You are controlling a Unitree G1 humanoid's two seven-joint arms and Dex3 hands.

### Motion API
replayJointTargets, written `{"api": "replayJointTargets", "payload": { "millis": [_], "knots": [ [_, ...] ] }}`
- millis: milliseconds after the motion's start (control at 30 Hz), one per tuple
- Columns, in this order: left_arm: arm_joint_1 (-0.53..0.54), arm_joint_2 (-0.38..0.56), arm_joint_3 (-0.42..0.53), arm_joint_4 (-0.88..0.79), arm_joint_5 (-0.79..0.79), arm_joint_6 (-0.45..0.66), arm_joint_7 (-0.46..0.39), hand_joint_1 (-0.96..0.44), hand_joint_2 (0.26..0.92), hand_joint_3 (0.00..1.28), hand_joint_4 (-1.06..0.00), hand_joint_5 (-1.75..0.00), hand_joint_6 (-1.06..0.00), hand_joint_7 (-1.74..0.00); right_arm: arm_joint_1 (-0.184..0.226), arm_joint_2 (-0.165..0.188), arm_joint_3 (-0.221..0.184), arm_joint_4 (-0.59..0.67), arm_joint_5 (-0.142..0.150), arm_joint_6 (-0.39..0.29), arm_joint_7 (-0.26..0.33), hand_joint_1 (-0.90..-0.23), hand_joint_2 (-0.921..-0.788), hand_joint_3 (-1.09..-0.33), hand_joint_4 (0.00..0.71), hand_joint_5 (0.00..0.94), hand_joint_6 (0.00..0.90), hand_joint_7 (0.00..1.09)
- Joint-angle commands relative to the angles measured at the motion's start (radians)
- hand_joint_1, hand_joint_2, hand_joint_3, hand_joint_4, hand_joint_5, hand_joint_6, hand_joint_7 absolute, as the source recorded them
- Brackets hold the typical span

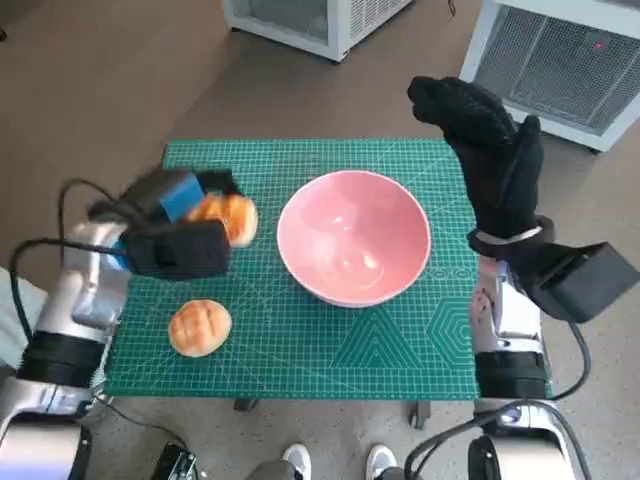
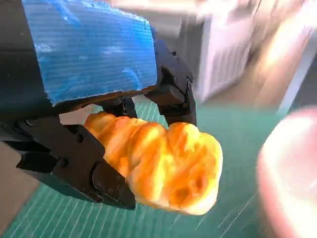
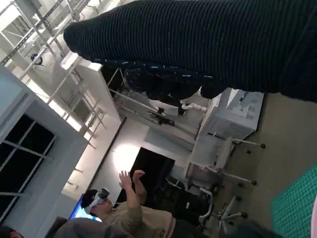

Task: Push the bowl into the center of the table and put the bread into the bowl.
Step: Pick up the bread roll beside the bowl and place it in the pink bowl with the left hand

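A pink bowl stands near the middle of the green cutting mat, slightly right of centre. My left hand holds a golden bread roll just left of the bowl, a little above the mat; in the left wrist view the black fingers clasp the roll with the bowl's blurred rim beside it. A second round bread roll lies on the mat near its front left. My right hand is raised off the table's right edge, fingers together, holding nothing; its glove shows in the right wrist view.
White cabinets stand on the floor beyond the table, with another at the back. A person's feet show just below the table's front edge. In the right wrist view a person sits with raised hands.
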Motion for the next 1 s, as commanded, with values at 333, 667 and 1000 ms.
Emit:
{"api": "replayJointTargets", "payload": {
  "millis": [333, 667, 1000],
  "knots": [
    [-0.062, -0.125, -0.021, -0.201, 0.001, -0.009, 0.038, 0.00, 0.920, 0.06, -0.72, -1.12, -0.61, -1.19, 0.031, 0.010, 0.001, -0.008, 0.012, 0.014, -0.001, -0.692, -0.921, -0.702, 0.245, 0.004, 0.071, 0.51],
    [-0.142, -0.233, -0.132, -0.028, 0.042, -0.099, 0.049, 0.00, 0.920, 0.05, -0.74, -1.13, -0.62, -1.15, 0.046, 0.004, -0.003, -0.021, 0.022, 0.015, 0.007, -0.678, -0.921, -0.703, 0.247, 0.004, 0.076, 0.51],
    [-0.192, -0.306, -0.213, 0.161, 0.090, -0.149, 0.060, 0.00, 0.920, 0.06, -0.73, -1.18, -0.61, -1.13, 0.062, -0.004, -0.007, -0.039, 0.031, 0.020, 0.010, -0.676, -0.921, -0.700, 0.251, 0.004, 0.086, 0.50]
  ]
}}
